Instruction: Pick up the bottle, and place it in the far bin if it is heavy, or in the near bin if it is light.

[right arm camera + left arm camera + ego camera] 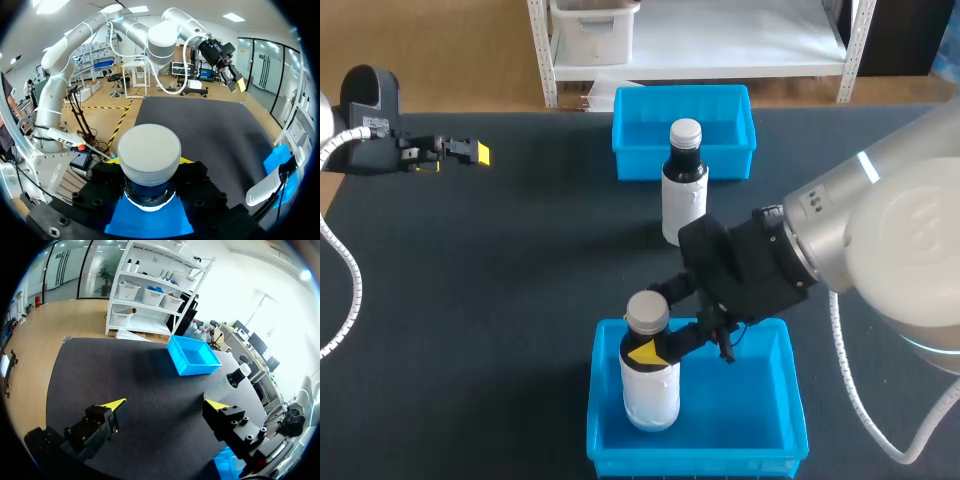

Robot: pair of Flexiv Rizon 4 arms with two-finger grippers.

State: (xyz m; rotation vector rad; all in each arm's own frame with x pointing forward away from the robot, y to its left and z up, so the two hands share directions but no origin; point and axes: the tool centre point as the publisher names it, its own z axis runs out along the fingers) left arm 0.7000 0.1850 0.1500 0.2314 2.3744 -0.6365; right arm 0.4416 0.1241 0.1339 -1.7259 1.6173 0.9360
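Right claw (656, 348): clamped from both sides on the neck of the bottle (650, 392), just under its grey cap.
Bottle: upright inside the near bin (745, 400), toward its left side.
Left claw (166, 403): fingers wide apart, holding nothing, above the desk (520, 260) at its far left.
Second bottle (684, 190): upright on the desk, just before the far bin (635, 125).

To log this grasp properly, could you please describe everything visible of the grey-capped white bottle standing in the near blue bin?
The white plastic bottle stands upright in the left part of the near blue plastic bin. Its grey ribbed screw cap is on. The right pincer clasps its neck from two sides. Whether its base touches the floor is unclear.
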